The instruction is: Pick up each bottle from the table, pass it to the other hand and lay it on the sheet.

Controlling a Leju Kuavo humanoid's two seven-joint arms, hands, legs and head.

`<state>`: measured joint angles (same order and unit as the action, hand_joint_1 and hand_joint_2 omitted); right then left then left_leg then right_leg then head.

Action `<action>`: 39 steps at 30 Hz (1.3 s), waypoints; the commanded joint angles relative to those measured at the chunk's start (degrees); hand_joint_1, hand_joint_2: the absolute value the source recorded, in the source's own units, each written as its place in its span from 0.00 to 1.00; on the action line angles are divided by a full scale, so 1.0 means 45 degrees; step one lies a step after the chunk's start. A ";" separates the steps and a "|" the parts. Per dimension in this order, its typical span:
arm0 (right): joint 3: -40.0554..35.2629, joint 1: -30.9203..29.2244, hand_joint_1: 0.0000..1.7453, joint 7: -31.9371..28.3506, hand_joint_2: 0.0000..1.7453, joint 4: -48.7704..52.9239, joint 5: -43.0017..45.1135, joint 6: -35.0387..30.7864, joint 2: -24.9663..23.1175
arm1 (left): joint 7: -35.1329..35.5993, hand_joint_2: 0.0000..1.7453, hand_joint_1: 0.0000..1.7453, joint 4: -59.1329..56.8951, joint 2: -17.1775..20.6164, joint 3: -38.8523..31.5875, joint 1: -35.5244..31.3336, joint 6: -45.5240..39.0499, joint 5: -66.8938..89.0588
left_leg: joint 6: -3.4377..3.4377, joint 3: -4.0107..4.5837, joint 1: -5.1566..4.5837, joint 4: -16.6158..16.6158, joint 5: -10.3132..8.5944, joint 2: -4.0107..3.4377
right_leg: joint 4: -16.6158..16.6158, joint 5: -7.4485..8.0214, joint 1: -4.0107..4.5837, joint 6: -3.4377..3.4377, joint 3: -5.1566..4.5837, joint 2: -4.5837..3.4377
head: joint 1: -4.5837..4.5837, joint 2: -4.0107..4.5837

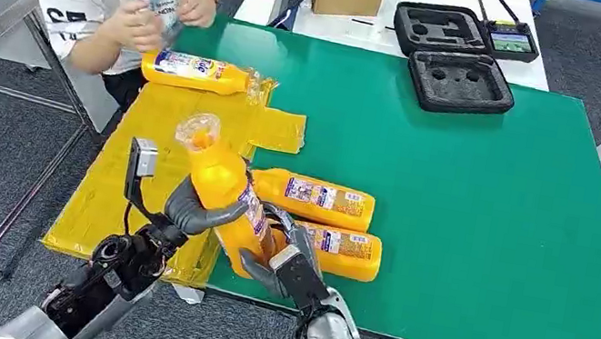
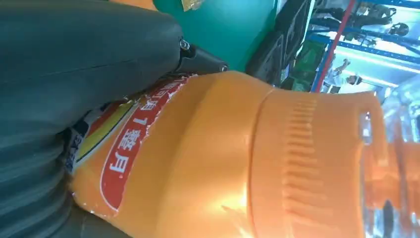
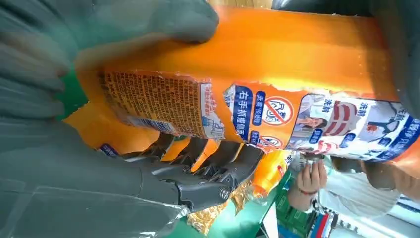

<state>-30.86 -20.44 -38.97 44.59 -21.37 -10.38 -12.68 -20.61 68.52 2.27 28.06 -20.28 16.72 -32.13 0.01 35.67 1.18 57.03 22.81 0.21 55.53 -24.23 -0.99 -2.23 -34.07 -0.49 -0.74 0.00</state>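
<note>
Both hands — left hand (image 1: 196, 212), right hand (image 1: 286, 264) — grip one bottle (image 1: 224, 189) above the green table (image 1: 475, 208) — grey carpet below.

green table (image 1: 478, 190) — yellow sheet (image 1: 141, 161) | two orange bottles (image 1: 324, 199) | black foam case (image 1: 459, 81)

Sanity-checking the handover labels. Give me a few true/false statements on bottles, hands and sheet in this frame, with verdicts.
1. Both hands are on the raised bottle. True: the left robot hand wraps its middle and the right robot hand holds its lower end.
2. The raised bottle lies flat on the yellow sheet. False: it is held up, tilted, cap end upward.
3. Two bottles lie on the green table beside the sheet. True.
4. No bottle is on the sheet yet. False: one bottle lies at its far end.
5. The black foam case sits on the sheet. False: it is on the green table's far side.
</note>
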 commanded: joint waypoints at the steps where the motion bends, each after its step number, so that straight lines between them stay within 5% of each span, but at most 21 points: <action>1: -0.0283 -0.0755 0.13 0.0003 1.00 -0.0838 -0.0138 -0.0657 -0.0185 | -0.0227 1.00 1.00 0.0005 -0.0126 0.0143 -0.0302 -0.0930 0.0382 | -0.0015 -0.0047 0.0000 0.0012 0.0028 0.0000 | 0.0007 -0.0027 0.0007 0.0021 0.0051 0.0014 | 0.0004 0.0000; 2: -0.0317 -0.0754 0.00 0.0004 1.00 -0.0739 -0.0188 -0.0887 -0.0189 | -0.0457 1.00 1.00 0.0207 -0.0085 0.0044 -0.0205 -0.1299 0.0659 | -0.0011 -0.0027 -0.0002 0.0006 0.0016 -0.0002 | 0.0004 -0.0016 0.0004 0.0015 0.0029 0.0008 | -0.0005 0.0000; 22: -0.0316 -0.0718 0.00 0.0021 1.00 -0.0529 -0.0149 -0.1188 -0.0208 | -0.0747 1.00 1.00 0.0468 -0.0068 -0.0119 -0.0102 -0.1922 0.1115 | -0.0012 -0.0044 -0.0001 0.0001 0.0021 0.0002 | -0.0001 -0.0021 0.0005 0.0018 0.0051 0.0015 | 0.0000 0.0000; 23: -0.0278 -0.0746 0.00 -0.0016 0.00 -0.0427 -0.0118 -0.1306 -0.0234 | -0.1005 1.00 1.00 0.0546 -0.0051 -0.0195 -0.0123 -0.2348 0.1474 | -0.0010 -0.0032 0.0000 -0.0001 0.0015 0.0002 | -0.0003 -0.0015 0.0005 0.0015 0.0039 0.0012 | 0.0000 0.0000; 34: -0.1291 0.0295 0.00 -0.0229 0.00 0.5357 0.1045 -0.3396 0.0652 | -0.3710 1.00 1.00 0.1701 0.0612 -0.2511 0.0244 -0.9311 0.7460 | -0.0009 -0.0020 0.0000 0.0006 0.0019 -0.0014 | 0.0008 -0.0017 0.0005 0.0018 0.0019 -0.0001 | 0.0000 0.0000; 35: -0.1666 0.0734 0.00 -0.0229 0.00 0.6695 0.1568 -0.3849 0.0924 | -0.3921 1.00 1.00 0.1534 0.0715 -0.3018 0.0303 -1.1462 0.9122 | -0.0008 -0.0010 -0.0001 -0.0002 0.0008 -0.0011 | 0.0001 -0.0007 0.0004 0.0012 0.0010 -0.0001 | 0.0000 0.0000; 39: -0.2242 0.1201 0.00 -0.0229 0.00 0.7214 0.2063 -0.4469 0.1192 | -0.4162 1.00 1.00 0.1529 0.1252 -0.4164 0.0746 -1.2090 0.9863 | -0.0010 -0.0049 0.0001 -0.0009 0.0026 -0.0018 | -0.0005 -0.0023 0.0008 0.0019 0.0046 -0.0006 | 0.0000 0.0000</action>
<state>-33.92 -18.57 -39.93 63.39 -15.15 -27.01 -12.81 -38.03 76.15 4.05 19.33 -18.69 -31.63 6.61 0.01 35.69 1.19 57.02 22.80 0.22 55.55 -24.25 -0.98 -2.24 -34.08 -0.47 -0.74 0.00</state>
